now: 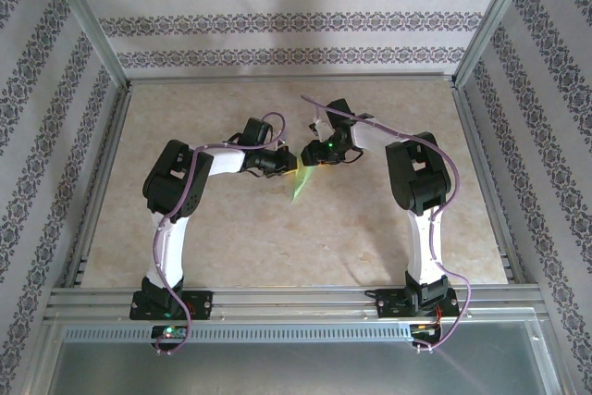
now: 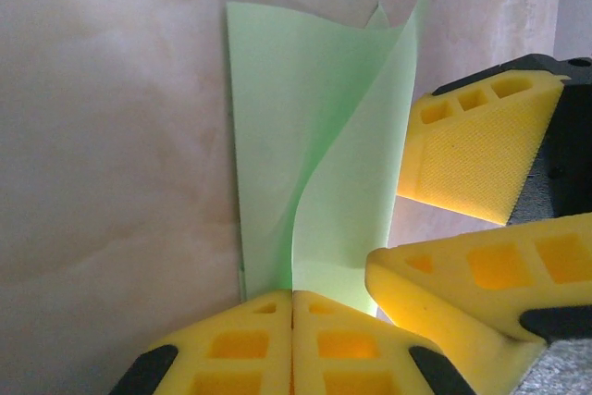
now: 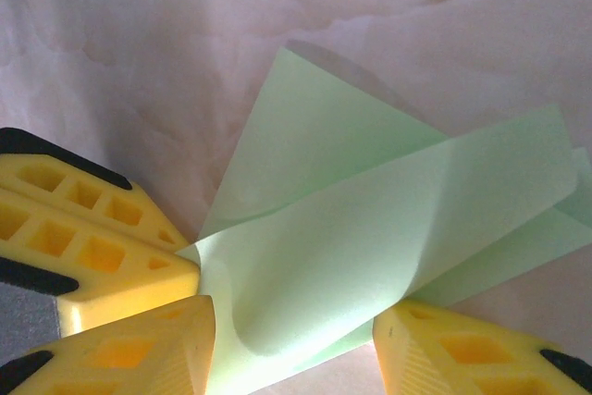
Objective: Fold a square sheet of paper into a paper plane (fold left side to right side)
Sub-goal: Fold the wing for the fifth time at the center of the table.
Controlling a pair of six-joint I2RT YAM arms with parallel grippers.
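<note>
Paper (image 1: 301, 182), pale green, plain and folded into a narrow strip with 2 loose layers curling apart, sits at the centre of the overhead view over the beige table (image 1: 231, 238), its tip pointing toward the lower edge of the frame. At the bottom of the left wrist view the left gripper (image 2: 292, 295) pinches 1 end, both yellow fingers pressed flat together, its arm bent in from the left. The right gripper (image 3: 294, 326), reaching in from the right, stands half wide, the paper passing loosely between its fingers.
</note>
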